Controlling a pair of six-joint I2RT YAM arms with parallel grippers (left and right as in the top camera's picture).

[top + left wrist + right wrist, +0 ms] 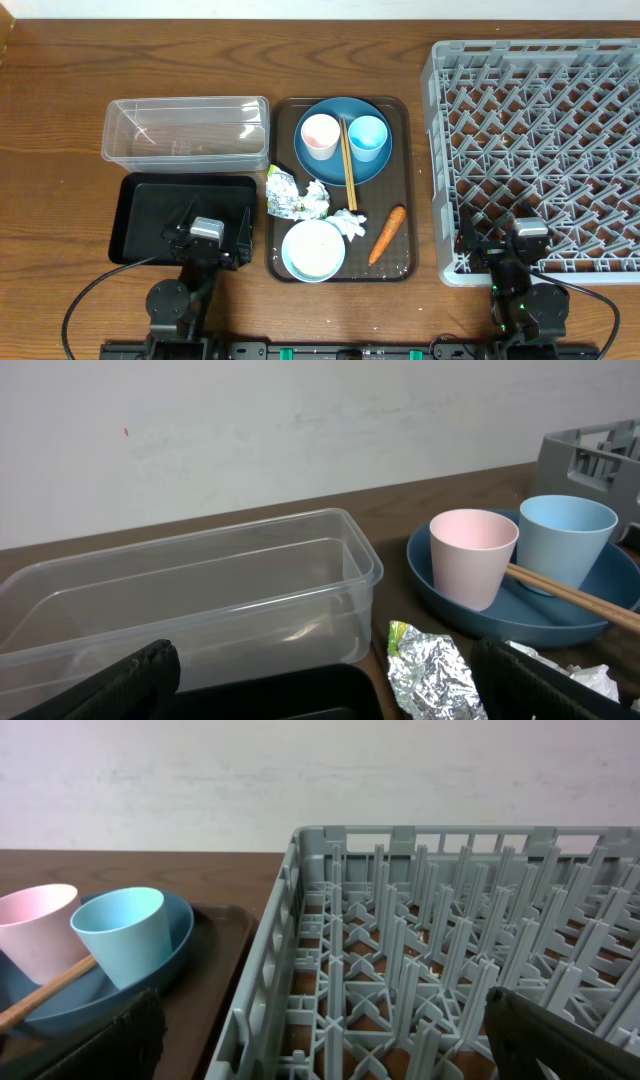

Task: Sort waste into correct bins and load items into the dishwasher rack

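On the brown tray (280, 260) a blue plate (325, 165) holds a pink cup (319, 135), a light blue cup (367, 137) and wooden chopsticks (349, 163). In front of it lie a foil wrapper (290, 195), white tissue (350, 222), a carrot (387, 234) and a white bowl (313, 250). The clear bin (186, 130) and black bin (160, 215) stand to the left. The grey rack (540, 150) stands on the right. My left gripper (208, 243) is open over the black bin's near edge. My right gripper (503, 248) is open over the rack's near left corner.
The wooden table's back edge meets a white wall. Cables run from both arm bases at the front edge. In the left wrist view the foil wrapper (435, 678) lies between my fingers, with the pink cup (472, 555) beyond it.
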